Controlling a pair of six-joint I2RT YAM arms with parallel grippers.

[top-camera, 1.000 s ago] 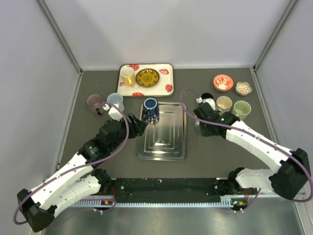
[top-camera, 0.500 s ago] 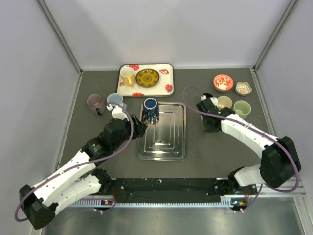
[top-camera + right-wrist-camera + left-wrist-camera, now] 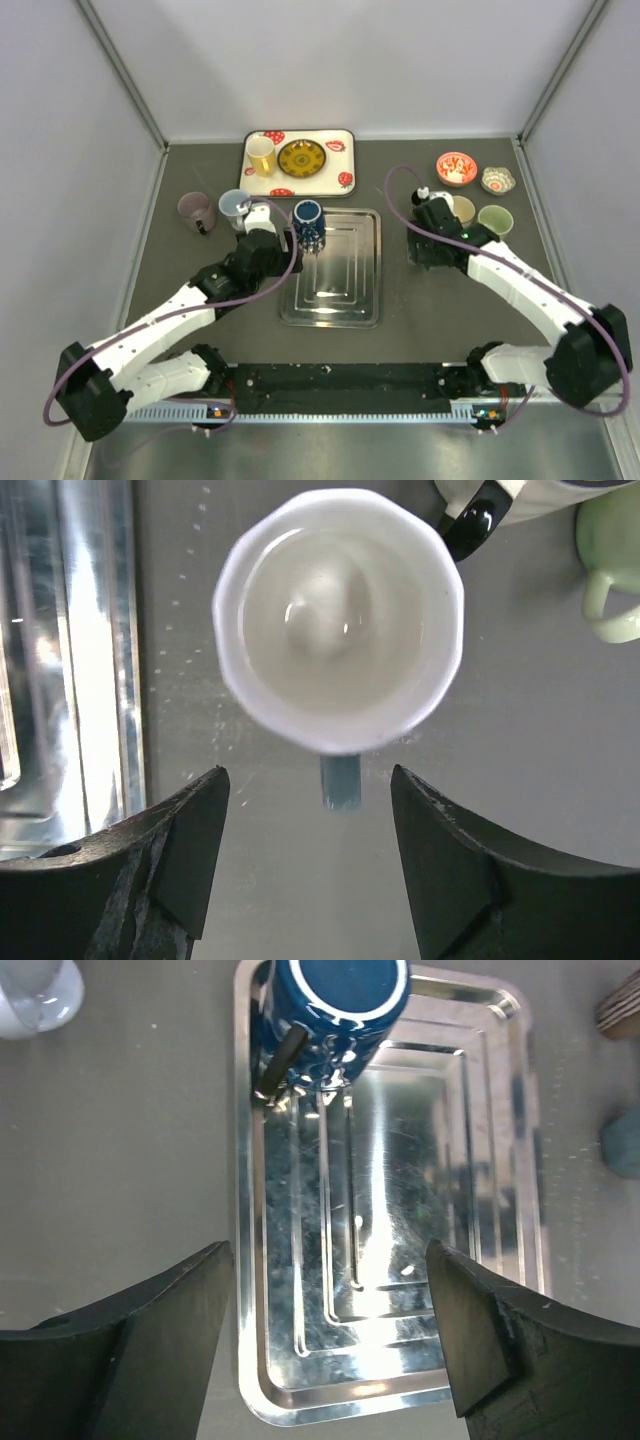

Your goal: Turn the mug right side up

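Plain pale walls (image 3: 350, 60) enclose a dark grey table (image 3: 420, 310) on three sides.

A: How many mugs are you seeing?
B: Seven: yellow mug (image 3: 261, 155), purple mug (image 3: 193, 209), pale mug (image 3: 234, 203), navy mug (image 3: 307, 220), white mug (image 3: 338, 620), beige mug (image 3: 461, 208), green mug (image 3: 494, 219).
A: What else is sitting there?
B: Strawberry tray (image 3: 338, 160) and steel tray (image 3: 340, 290), two; red bowl (image 3: 456, 168) and patterned bowl (image 3: 497, 180), two; one plate (image 3: 299, 158).

I see a white faceted ceramic mug (image 3: 338, 620) standing mouth-up at upper centre, its blue-grey handle (image 3: 341, 780) pointing down the frame. My right pincer (image 3: 306, 825) is spread wide below it, touching nothing. A ribbed steel tray (image 3: 95, 650) runs along the left edge. A pale green cup (image 3: 610, 580) and a black-handled white cup (image 3: 470, 525) sit upper right on the grey counter (image 3: 540, 740).
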